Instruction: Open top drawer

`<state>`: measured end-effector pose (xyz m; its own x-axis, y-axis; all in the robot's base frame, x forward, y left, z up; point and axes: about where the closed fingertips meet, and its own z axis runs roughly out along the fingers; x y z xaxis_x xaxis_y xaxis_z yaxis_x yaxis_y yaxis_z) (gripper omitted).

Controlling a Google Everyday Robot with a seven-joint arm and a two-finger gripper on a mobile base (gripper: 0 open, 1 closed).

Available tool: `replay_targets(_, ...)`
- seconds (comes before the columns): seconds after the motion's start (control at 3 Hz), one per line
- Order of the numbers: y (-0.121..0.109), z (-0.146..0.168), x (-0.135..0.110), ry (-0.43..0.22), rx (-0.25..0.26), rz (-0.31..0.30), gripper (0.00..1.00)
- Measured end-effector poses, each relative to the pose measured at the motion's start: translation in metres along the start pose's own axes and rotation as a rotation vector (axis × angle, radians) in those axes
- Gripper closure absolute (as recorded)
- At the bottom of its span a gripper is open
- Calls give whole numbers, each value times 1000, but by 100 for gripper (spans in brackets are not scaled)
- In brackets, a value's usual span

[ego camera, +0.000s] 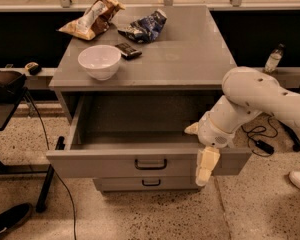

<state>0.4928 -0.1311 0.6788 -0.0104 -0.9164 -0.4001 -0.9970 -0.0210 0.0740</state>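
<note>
The top drawer (105,164) is a wide grey drawer with a black loop handle (150,164). It stands pulled well out of the grey cabinet (190,59), and its plain grey inside is bare. My gripper (196,154) is at the drawer's front panel, right of the handle. One cream finger (192,129) reaches inside the drawer, and the other finger (205,166) hangs down in front of the panel. The fingers stand apart, straddling the panel. My white arm (260,96) comes in from the right.
On the cabinet top are a white bowl (99,61), a brown snack bag (92,18), a blue snack bag (144,26) and a small dark bar (127,50). A lower drawer (120,184) is shut. Cables (260,144) and a bottle (273,59) are right; a black stand (5,84) is left.
</note>
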Motion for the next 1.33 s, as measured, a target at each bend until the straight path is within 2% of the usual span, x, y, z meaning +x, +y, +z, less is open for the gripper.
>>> replay_targets(0.33,0,0,0,0,0,0,0)
replay_targets(0.67,10,8,7,-6,-55,8,18)
replay_targets(1.0,29,11,7,1,-114,-7,41)
replay_targets(1.33,41,8,4,18,-137,-26,62)
